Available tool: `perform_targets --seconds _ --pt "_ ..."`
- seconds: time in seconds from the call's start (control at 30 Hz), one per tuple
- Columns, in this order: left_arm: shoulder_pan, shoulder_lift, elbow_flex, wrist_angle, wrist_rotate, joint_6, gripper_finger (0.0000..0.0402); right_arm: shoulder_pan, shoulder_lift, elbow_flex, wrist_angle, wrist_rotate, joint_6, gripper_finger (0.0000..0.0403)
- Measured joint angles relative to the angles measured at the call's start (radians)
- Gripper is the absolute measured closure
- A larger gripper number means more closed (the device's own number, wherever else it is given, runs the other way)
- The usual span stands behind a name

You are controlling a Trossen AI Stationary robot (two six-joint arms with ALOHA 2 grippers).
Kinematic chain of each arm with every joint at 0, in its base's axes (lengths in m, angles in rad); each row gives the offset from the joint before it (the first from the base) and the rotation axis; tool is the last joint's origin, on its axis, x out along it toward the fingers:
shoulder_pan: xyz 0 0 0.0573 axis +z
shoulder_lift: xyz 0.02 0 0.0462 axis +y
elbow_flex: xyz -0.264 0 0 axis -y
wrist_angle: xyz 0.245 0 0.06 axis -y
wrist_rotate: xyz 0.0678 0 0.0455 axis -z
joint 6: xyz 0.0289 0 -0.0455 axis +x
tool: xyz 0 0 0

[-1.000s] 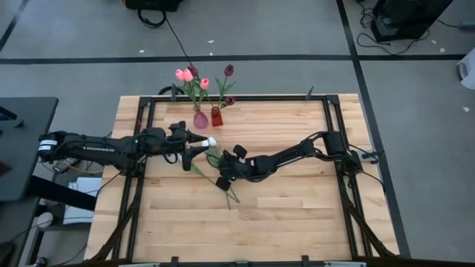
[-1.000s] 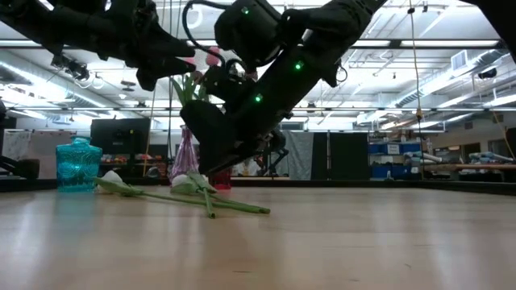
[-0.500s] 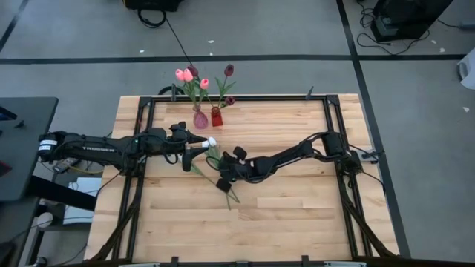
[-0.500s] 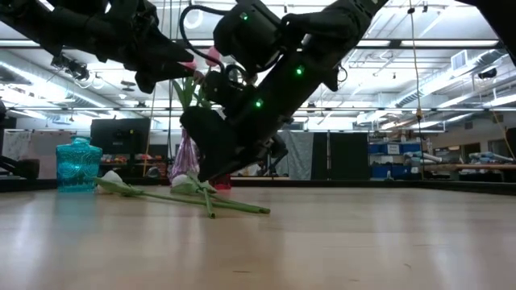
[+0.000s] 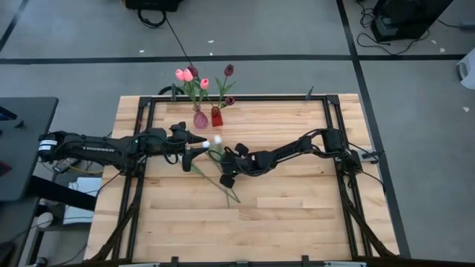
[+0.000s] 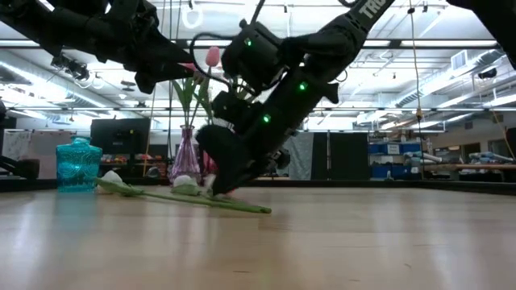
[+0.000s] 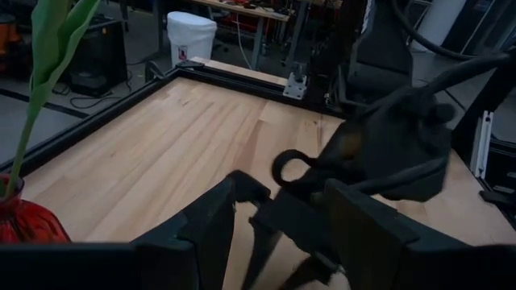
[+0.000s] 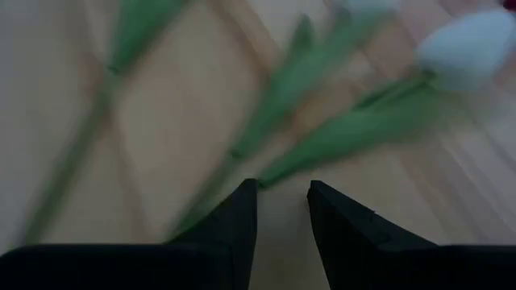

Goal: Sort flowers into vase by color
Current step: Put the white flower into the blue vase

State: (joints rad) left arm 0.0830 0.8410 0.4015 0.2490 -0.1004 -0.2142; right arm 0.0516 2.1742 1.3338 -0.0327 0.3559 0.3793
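Right gripper (image 5: 228, 165) low over the white tulips (image 5: 215, 139), fingers (image 8: 239, 216) parted narrowly, nothing between them; thin green stems (image 8: 322, 141) just ahead of the tips, flat on the table (image 5: 297, 215). Left gripper (image 5: 187, 152) close beside, hovering open and empty. Probably very light, floppy, easily bent; heads soft and crushable. Best taken mid-stem, clear of the leaves, with a gentle pinch. Pink vase (image 5: 200, 119) and red vase (image 5: 216, 116) beyond the left gripper, already holding pink and maroon blooms.

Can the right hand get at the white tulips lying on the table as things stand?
Probably yes: the right hand is open just above the white tulips' green stems, with nothing between them.
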Motion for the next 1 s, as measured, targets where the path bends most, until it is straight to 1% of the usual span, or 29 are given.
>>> perform_targets --seconds 0.1,0.23,0.4,0.6,0.73,0.83,1.0 --pt "0.0 0.0 0.0 -0.008 0.0 0.0 0.0204 -0.012 -0.003 -0.001 -0.03 0.021 0.023 0.0276" --pt "0.0 0.0 0.0 -0.023 -0.001 0.0 0.0204 -0.015 -0.003 0.007 -0.038 0.022 0.02 0.0276" --pt "0.0 0.0 0.0 -0.057 -0.005 0.0 0.0204 -0.015 -0.014 0.028 -0.056 0.001 0.068 0.0276" --pt "0.0 0.0 0.0 -0.06 -0.005 0.0 0.0204 0.021 -0.02 0.058 -0.033 -0.01 0.092 0.0276" --pt "0.0 0.0 0.0 -0.06 -0.005 -0.001 0.0204 0.03 0.004 0.062 0.016 0.004 0.092 0.0276" --pt "0.0 0.0 0.0 -0.06 -0.005 -0.003 0.0204 0.022 0.048 0.059 0.013 0.023 0.114 0.0276" --pt "0.0 0.0 0.0 -0.065 -0.004 -0.003 0.0204 0.021 0.048 0.061 -0.005 0.045 0.12 0.0276"
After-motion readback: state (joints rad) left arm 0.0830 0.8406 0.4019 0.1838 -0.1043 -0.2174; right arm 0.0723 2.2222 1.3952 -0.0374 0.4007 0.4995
